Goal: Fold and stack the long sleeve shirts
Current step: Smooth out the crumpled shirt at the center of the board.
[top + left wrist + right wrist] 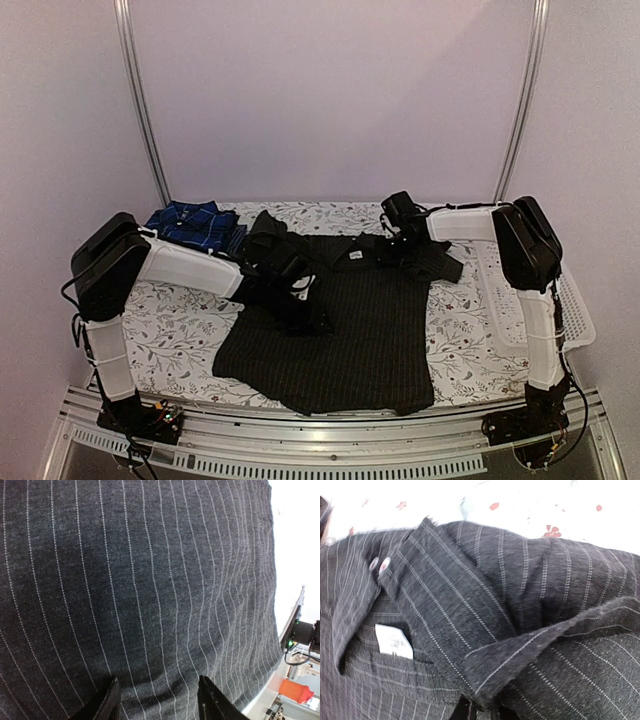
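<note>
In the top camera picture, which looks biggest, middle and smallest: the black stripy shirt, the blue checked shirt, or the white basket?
1. black pinstriped shirt, spread out flat
2. white basket, partly hidden, so its full size is unsure
3. blue plaid shirt, folded up and farther back

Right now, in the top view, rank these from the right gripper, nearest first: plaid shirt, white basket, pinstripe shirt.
1. pinstripe shirt: directly under the right gripper, at its collar end.
2. white basket: off to the right, along the table's right edge.
3. plaid shirt: far-left corner, past the collar.
</note>
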Controlling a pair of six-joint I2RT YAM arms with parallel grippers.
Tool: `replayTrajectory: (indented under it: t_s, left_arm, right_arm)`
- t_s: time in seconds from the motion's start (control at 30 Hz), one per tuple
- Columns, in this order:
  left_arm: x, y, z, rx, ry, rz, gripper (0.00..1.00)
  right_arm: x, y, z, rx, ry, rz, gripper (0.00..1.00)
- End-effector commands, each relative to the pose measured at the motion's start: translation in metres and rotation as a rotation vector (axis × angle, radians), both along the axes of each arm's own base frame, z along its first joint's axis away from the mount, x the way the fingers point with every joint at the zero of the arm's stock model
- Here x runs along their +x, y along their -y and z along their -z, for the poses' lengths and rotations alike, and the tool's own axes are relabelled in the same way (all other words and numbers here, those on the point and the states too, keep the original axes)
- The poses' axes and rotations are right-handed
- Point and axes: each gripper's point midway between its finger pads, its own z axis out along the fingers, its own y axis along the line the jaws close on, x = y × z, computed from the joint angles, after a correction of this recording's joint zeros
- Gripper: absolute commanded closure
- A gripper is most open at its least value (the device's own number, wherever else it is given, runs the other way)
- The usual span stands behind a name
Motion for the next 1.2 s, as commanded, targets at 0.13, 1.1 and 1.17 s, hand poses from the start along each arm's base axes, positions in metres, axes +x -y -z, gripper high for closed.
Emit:
replayTrajectory:
  t_s: [0.13,1.1,1.17]
  left_arm:
    - [-0.028,-0.007,0.022,0.053,-0.051,0.037,0.48]
    - [-0.061,-0.006,0.019,0.083,-0.077,0.069,0.48]
    - [-0.061,-0.006,0.019,0.083,-0.079,0.069,0.48]
  right_arm:
    - [0.054,0.002,-0.036,0.126,0.077,0.052,1.0]
    - [0.063,-0.036,-0.095,0.235,0.215,-0.16,0.41]
    - [0.039,-0.048,-0.092,0.216,0.199,-0.196,0.44]
